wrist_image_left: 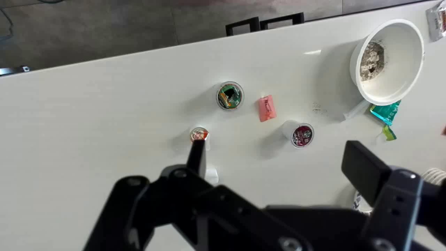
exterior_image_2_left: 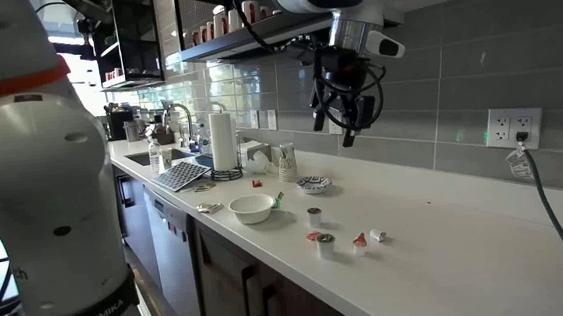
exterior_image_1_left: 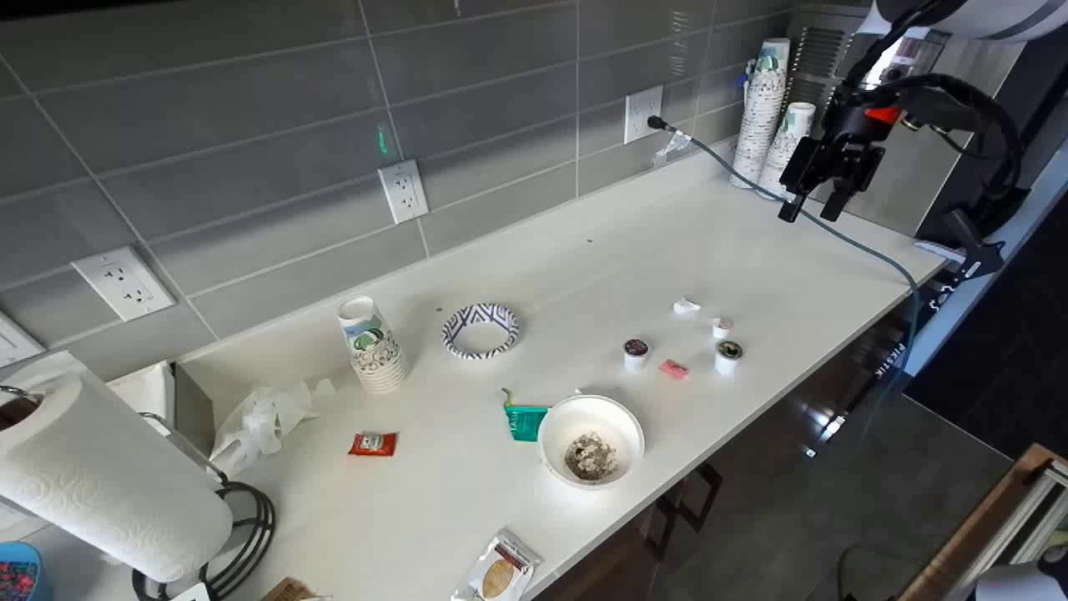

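Note:
My gripper [exterior_image_1_left: 809, 212] is open and empty, high above the white counter; it also shows in an exterior view [exterior_image_2_left: 334, 132] and the wrist view [wrist_image_left: 275, 157]. Below it in the wrist view stand a pod with a dark red lid [wrist_image_left: 302, 135], a pod with a green lid [wrist_image_left: 230, 96] and a small cup with an orange-red lid [wrist_image_left: 198, 134], partly hidden by a finger. A pink packet [wrist_image_left: 267, 108] lies between the pods. A small white item [wrist_image_left: 211, 176] is partly behind the same finger. A white bowl [wrist_image_left: 416, 69] holds grey-brown crumbly matter. The gripper touches none of them.
A patterned paper bowl [exterior_image_1_left: 480, 331], a stack of paper cups [exterior_image_1_left: 380, 359], a teal packet [exterior_image_1_left: 526, 423] and a red packet [exterior_image_1_left: 373, 444] lie on the counter. A paper towel roll [exterior_image_2_left: 222, 142] stands farther along. A cable [exterior_image_1_left: 868, 248] crosses the counter. A shelf [exterior_image_2_left: 260, 35] hangs above.

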`<act>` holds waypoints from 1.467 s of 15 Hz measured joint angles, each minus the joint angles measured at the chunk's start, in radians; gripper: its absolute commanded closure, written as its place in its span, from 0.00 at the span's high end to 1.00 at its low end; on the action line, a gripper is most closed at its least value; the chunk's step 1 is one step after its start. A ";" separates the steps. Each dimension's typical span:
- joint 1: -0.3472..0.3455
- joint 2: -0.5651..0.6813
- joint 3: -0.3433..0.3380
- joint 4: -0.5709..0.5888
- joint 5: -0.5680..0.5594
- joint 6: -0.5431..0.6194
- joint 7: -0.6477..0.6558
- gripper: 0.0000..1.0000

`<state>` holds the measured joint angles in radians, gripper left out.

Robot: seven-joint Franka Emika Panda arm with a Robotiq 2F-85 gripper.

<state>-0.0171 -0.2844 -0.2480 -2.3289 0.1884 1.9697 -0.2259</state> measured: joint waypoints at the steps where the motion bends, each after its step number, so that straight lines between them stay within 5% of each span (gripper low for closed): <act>1: 0.000 0.000 0.000 0.000 0.000 0.000 0.000 1.00; 15: -0.003 0.007 0.035 -0.008 0.019 0.005 -0.029 1.00; 22: 0.072 0.026 0.128 -0.109 0.179 0.256 -0.231 1.00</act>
<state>0.0549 -0.2583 -0.1196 -2.4376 0.3676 2.2260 -0.4567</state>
